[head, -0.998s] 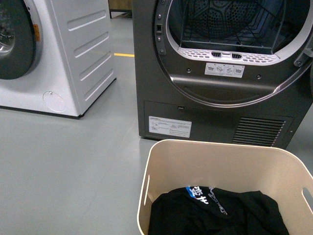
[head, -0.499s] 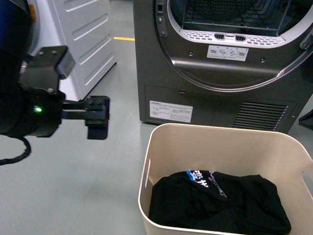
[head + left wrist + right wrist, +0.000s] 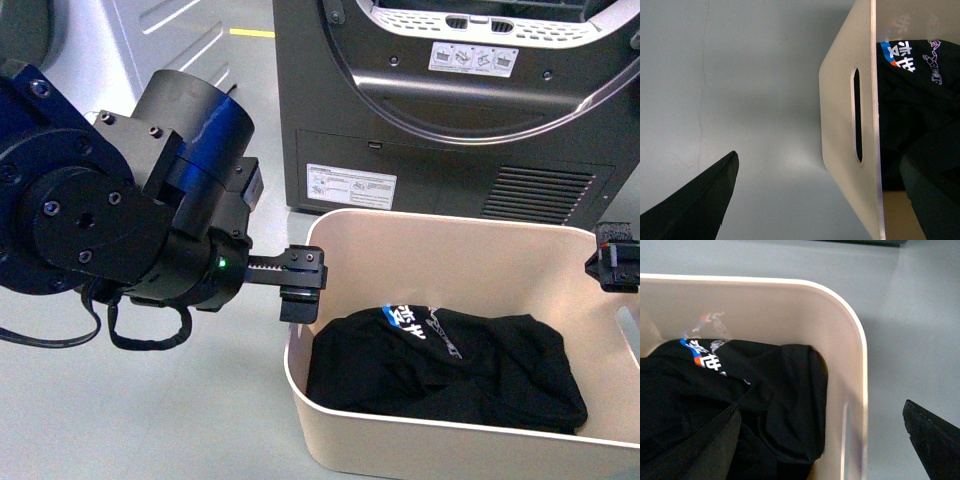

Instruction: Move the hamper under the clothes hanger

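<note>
Front view shows the hamper (image 3: pixel 450 250) standing on the grey floor (image 3: pixel 150 430) just before a dark grey dryer (image 3: pixel 440 150), low and right of centre. A black garment (image 3: pixel 450 365) with white and blue print lies inside it. The left gripper (image 3: pixel 300 285) sits at the hamper's left short wall, above the slot handle (image 3: pixel 857 115). In the left wrist view its 2 fingers (image 3: pixel 695 205) are spread wide, 1 outside over the floor and 1 inside over the garment, clasping nothing. The right gripper (image 3: pixel 615 262) is at the opposite rim. In the right wrist view it is likewise spread apart, astride that wall, holding nothing.
</note>
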{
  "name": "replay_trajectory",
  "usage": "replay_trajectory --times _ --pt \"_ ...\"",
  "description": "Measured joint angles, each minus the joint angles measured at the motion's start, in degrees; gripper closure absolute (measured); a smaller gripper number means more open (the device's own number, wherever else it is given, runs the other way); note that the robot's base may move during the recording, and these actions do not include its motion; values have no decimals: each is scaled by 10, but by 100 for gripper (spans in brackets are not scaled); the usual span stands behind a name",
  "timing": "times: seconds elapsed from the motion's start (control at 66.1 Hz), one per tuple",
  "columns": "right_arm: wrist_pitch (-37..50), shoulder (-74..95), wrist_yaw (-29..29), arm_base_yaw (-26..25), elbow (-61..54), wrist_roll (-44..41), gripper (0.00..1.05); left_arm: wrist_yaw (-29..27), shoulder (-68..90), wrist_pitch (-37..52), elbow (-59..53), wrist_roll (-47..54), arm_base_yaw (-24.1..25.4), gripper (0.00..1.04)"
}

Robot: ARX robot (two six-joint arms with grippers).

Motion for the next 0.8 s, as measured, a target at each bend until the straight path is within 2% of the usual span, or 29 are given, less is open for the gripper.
replay_trajectory --times 0.378,0.801 --pt "-6 67 7 -47 43 -34 8 8 35 2 34 -19 -20 7" --pt "-7 106 12 -54 66 -52 8 -1 62 -3 48 -22 -23 7"
